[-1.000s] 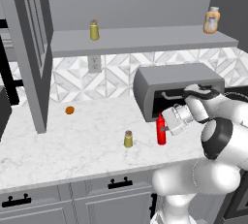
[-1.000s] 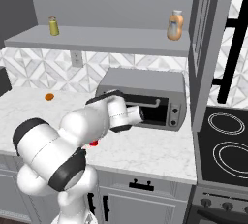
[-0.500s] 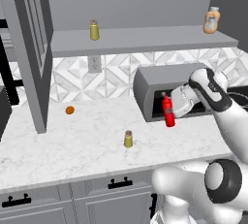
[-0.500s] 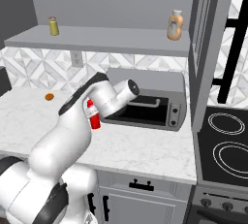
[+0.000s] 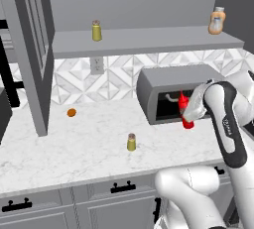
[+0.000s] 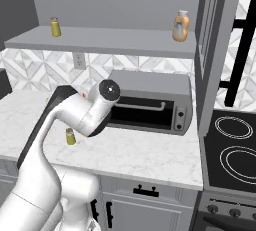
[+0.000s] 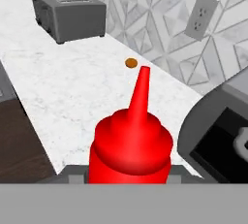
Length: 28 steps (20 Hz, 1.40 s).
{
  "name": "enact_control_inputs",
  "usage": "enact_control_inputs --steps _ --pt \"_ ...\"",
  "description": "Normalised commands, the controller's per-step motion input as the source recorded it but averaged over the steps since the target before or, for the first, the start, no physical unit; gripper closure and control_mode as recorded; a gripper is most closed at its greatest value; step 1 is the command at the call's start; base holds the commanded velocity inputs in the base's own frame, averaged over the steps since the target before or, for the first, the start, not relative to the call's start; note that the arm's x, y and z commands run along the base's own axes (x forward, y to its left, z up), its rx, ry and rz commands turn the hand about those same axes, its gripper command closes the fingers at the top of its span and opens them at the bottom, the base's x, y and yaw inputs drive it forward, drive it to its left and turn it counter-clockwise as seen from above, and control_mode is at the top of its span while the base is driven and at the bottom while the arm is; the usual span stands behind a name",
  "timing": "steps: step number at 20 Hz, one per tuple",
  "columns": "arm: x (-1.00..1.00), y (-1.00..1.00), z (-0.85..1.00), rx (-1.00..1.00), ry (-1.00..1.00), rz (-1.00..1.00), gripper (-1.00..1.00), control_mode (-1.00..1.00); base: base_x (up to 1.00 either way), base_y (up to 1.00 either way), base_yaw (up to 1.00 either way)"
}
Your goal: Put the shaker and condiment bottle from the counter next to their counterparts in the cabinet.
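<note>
Gripper (image 5: 191, 114) clamped on red bottle (image 5: 184, 110), carried above counter (image 5: 89, 148) before toaster oven (image 5: 171, 82). Bottle likely light, squeezable, slick plastic; grip mid-body, gently. Shaker (image 5: 131, 142) on counter.

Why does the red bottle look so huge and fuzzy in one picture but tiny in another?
Hand view: the condiment bottle sits right against the lens, so it looms soft-edged. Left base view: the same bottle is farther away, so it looks small and sharper.
</note>
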Motion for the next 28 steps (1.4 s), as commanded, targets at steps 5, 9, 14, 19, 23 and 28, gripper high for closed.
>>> enact_control_inputs --steps 5,9,14,19,23,28 --pt "-0.20 -0.15 0.96 -0.14 -0.17 -0.24 1.00 -1.00 0.00 0.00 0.00" --pt "-0.11 -0.13 0.99 -0.13 -0.17 -0.16 1.00 -1.00 0.00 0.00 0.00" --pt "-0.06 -0.27 1.00 -0.07 -0.14 -0.17 1.00 -1.00 0.00 0.00 0.00" --pt "-0.01 -0.41 1.00 -0.01 -0.09 -0.22 1.00 -1.00 0.00 0.00 0.00" --pt "-0.01 -0.42 1.00 0.00 -0.05 -0.22 1.00 -1.00 0.00 0.00 0.00" --pt "-0.02 -0.36 0.91 0.00 -0.04 -0.19 1.00 -1.00 0.00 0.00 0.00"
